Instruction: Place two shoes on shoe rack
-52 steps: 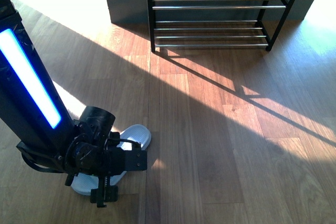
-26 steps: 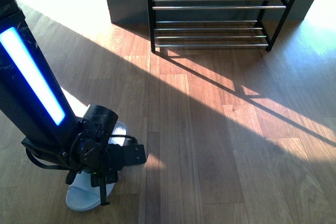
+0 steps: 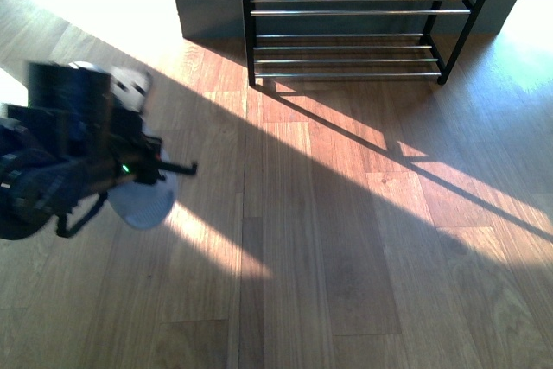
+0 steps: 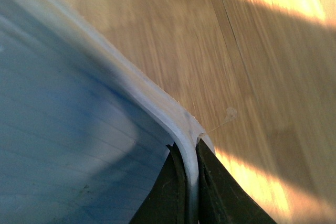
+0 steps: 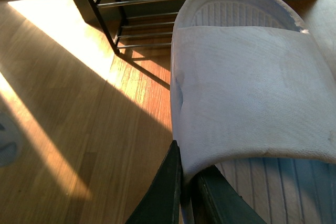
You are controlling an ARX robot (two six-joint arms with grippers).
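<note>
Left gripper [image 4: 189, 146] fingers clamp the rim of a pale blue slide [image 4: 63, 103], while right gripper [image 5: 190, 160] fingers pinch the strap edge of a second slide [image 5: 252, 93]. The first slide hangs from the blurred left arm above the wooden floor [image 3: 363, 239], well apart from the shoe rack [image 3: 346, 12] by the wall.

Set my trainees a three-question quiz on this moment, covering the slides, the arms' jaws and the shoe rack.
1. True or false: a shoe already sits on the visible tiers of the shoe rack.
2. Which part of the pale blue slide do the right arm's jaws pinch? A) heel B) strap edge C) toe
3. Fill in: in the left wrist view, the left arm's jaws are shut on the other slide's ____.
Key: 1 false; 2 B; 3 rim.
</note>
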